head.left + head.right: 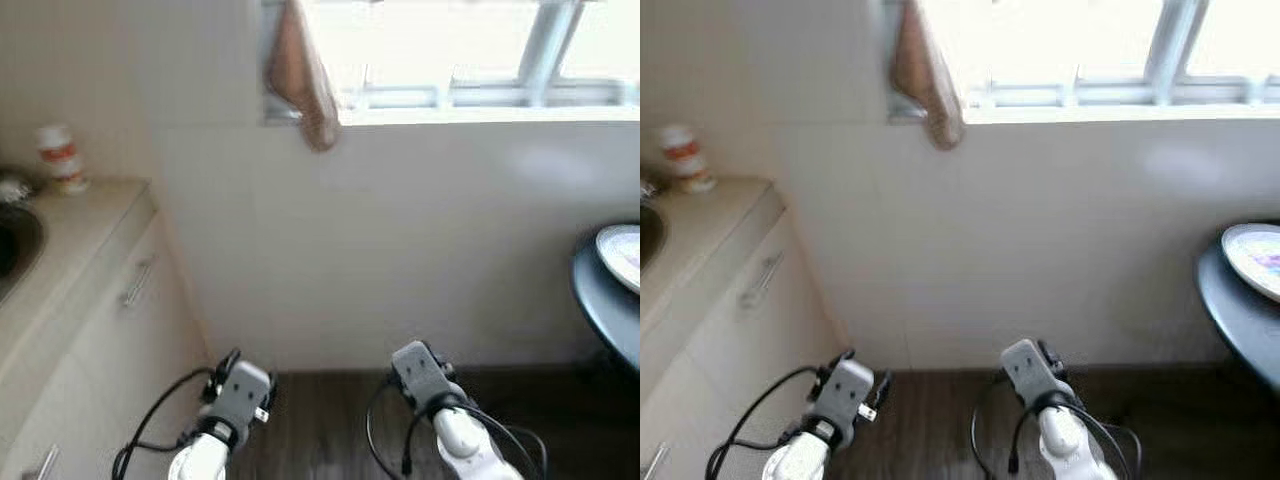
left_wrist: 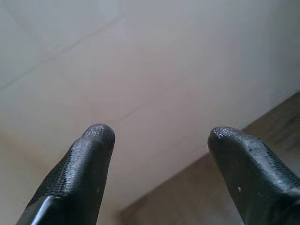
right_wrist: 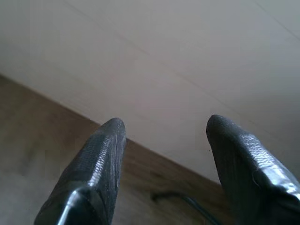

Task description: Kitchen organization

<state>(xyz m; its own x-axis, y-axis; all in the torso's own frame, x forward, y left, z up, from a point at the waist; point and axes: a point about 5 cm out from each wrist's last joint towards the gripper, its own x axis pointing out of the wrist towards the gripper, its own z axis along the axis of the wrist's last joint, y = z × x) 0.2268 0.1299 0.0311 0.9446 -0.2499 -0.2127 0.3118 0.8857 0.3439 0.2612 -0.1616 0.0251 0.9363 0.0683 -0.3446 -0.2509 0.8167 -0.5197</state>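
Left pincer (image 2: 157, 136): fingers apart, gripping nothing; arm held low at the robot's left, above the dark wood floor (image 1: 330, 420). The wrist view looks along the fingers at the pale tiled wall (image 2: 154, 70) where it meets the floor.
Right pincer (image 3: 164, 129): fingers apart, gripping nothing; arm held low at the robot's right, over the floor. The wrist view shows the foot of the wall and a black cable (image 3: 183, 199) lying on the floor boards.
Table (image 1: 70, 240): pale kitchen counter at the robot's left, running along the side wall, with cabinet fronts and a metal handle (image 1: 137, 283) below.
Sink (image 1: 15, 245): dark round basin set in the table, cut off by the picture edge.
Jar (image 1: 60, 157): white container with a red band, upright at the back of the table, against the wall and just beyond the sink.
Window (image 1: 450, 50): bright, above the facing wall, with a white sill.
Cloth (image 1: 305, 80): brown, hanging at the left end of the window.
Round table (image 1: 605, 300): dark, at the robot's right, partly in view.
Plate (image 1: 622, 255): pale, lying on the round table, near its edge.
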